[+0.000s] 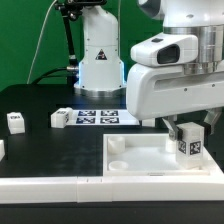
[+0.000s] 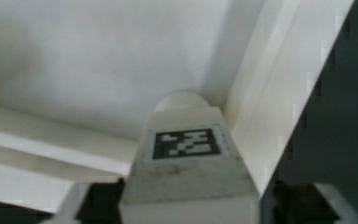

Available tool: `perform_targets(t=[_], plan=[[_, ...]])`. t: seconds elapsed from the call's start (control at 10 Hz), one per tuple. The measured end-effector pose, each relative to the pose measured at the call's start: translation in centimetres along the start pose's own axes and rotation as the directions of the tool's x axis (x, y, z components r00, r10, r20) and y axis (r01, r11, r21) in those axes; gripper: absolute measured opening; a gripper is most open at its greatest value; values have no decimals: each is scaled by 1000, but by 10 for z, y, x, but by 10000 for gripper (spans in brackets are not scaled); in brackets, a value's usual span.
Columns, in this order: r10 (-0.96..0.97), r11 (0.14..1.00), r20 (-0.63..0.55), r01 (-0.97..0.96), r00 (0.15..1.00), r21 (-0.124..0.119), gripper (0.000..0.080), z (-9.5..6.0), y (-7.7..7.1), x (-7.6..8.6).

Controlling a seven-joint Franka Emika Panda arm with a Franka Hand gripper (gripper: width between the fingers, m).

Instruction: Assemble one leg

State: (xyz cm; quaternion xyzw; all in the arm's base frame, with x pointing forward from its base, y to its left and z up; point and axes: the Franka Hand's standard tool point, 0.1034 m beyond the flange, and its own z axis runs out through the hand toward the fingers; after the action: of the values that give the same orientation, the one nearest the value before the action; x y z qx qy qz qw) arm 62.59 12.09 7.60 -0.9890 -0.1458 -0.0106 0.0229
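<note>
The black table (image 1: 50, 150) carries all parts. The large white square tray piece (image 1: 150, 155) lies at the 5 o'clock area of the exterior view, with a round socket (image 1: 119, 158) visible near its corner. A long white bar (image 1: 45, 186) runs along the front edge at 7 o'clock. The marker board (image 1: 98, 117) lies flat near centre, in front of the arm base (image 1: 98, 62).

The gripper (image 1: 188, 132) stands over the tray piece at 4 o'clock. Its jaws are closing around the leg (image 1: 187, 146), tag facing outward. In the wrist view, the leg (image 2: 188, 150) sits between the two dark fingers (image 2: 98, 205), pointing down at the inner floor of the tray piece (image 2: 105, 70) close to its raised rim.

Two loose tagged blocks (image 1: 60, 118) and (image 1: 15, 122) rest at 9 o'clock, well apart from the tray piece.
</note>
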Motion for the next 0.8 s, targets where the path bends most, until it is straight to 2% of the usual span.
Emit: perform_targets(t=[0.1, 0.3, 0.4, 0.7, 0.8], plan=[[16, 1000, 0, -16, 1000, 1, 290, 0, 0, 0], [69, 998, -2, -69, 998, 5, 290, 1, 1, 0], [227, 974, -13, -227, 974, 27, 290, 1, 2, 0], [581, 814, -30, -579, 813, 52, 290, 1, 2, -1], [636, 772, -27, -634, 771, 53, 290, 1, 2, -1]])
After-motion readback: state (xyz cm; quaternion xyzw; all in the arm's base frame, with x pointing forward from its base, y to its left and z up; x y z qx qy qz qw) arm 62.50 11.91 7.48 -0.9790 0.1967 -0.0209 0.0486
